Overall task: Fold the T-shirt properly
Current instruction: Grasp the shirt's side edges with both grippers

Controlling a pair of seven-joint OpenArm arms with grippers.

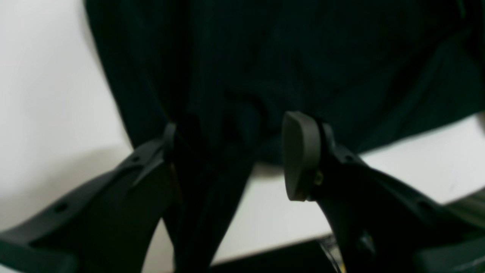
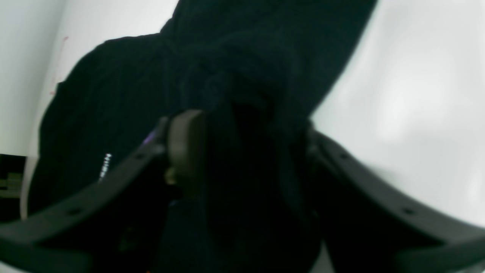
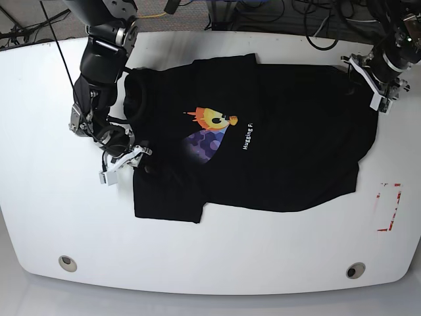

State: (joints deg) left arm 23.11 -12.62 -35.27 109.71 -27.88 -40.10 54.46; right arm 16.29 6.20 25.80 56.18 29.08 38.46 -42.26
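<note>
Right gripper part open over T-shirt cloth; left gripper likewise, at far edge.

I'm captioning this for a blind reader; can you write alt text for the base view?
A black T-shirt, bird print up, lies spread on a white table. The right gripper is at its left edge, the left gripper at its right.

A: What lies on the table?
B: A black T-shirt, spread print-up, its collar toward nine o'clock and hem toward three o'clock.
A: The print?
B: Orange, yellow and purple, left of centre, white lettering alongside; one sleeve toward six o'clock.
</note>
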